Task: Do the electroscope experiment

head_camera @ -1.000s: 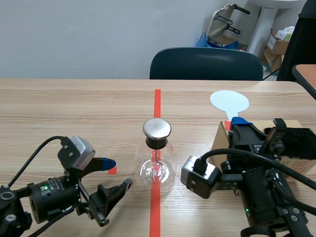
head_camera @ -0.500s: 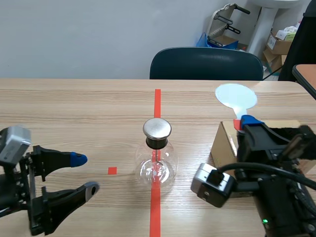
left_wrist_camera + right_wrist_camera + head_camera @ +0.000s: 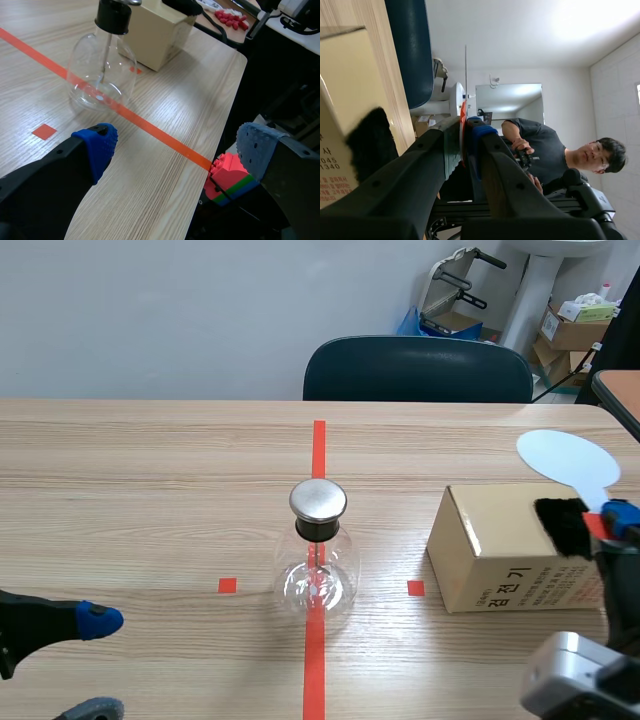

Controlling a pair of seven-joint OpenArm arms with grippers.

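Left gripper [image 3: 97, 665] spread, lower left; right gripper [image 3: 615, 522] pinches white round paddle [image 3: 568, 460] by tan cardboard box [image 3: 490, 550], perhaps fur-topped; metal-capped glass flask [image 3: 318, 562] centre.

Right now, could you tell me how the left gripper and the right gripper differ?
The left gripper is open and empty; the right gripper is shut on the white paddle. The left gripper sits left of the glass flask; the right gripper is by the cardboard box. Neither touches it.
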